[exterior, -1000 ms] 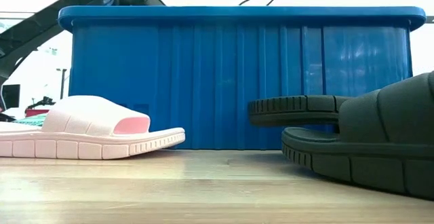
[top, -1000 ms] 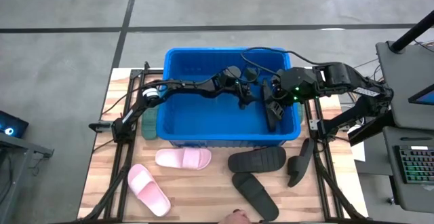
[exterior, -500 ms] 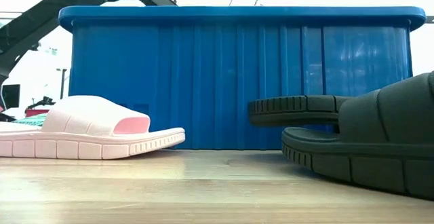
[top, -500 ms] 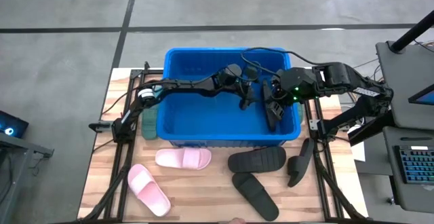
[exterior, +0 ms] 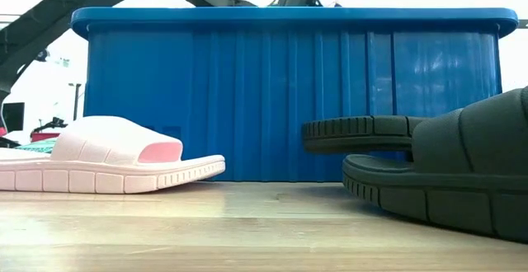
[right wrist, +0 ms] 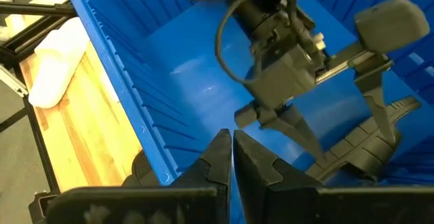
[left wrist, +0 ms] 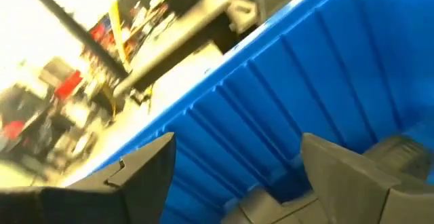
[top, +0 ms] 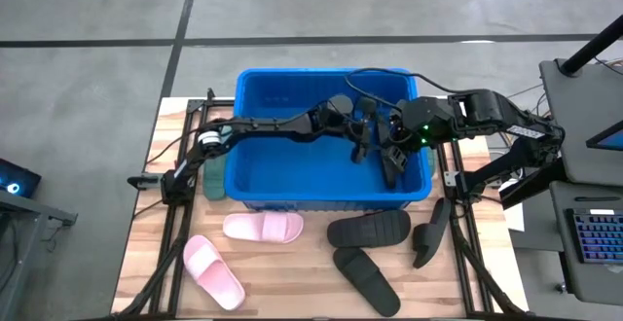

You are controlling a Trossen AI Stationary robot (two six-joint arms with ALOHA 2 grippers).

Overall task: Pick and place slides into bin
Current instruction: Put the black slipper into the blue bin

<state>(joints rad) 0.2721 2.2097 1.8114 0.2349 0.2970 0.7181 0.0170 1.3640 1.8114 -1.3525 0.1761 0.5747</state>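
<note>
since a second ago your left arm has reached further right across the bin [top: 255, 187], so the left gripper [top: 362, 138] now hangs deeper toward the bin's right end, closer to the right gripper [top: 389, 170]; the right arm and every slide on the table look unmoved.

inside the bin, a black slide [right wrist: 369, 146] lies against the right wall, under the left gripper's spread fingers [right wrist: 376, 112]; whether the fingers touch it you cannot tell.

outside the bin on the near side of the wooden table [top: 292, 272], you have two pink slides: one pink slide [top: 263, 227] just beside the bin's near wall, the other pink slide [top: 213, 271] nearer and further left. to the right are three black slides: one [top: 368, 230] close to the bin wall, one [top: 365, 279] nearer, and one tilted [top: 430, 231] by the bin's near right corner. the bin's tall near wall hides its contents in the low view.

your left arm stretches from the table's left edge over the bin rim, elbow raised, gripper pointing nearly sideways with fingers wide apart. your right arm bends in from the right over the rim, its fingers pressed together and holding nothing.
</note>
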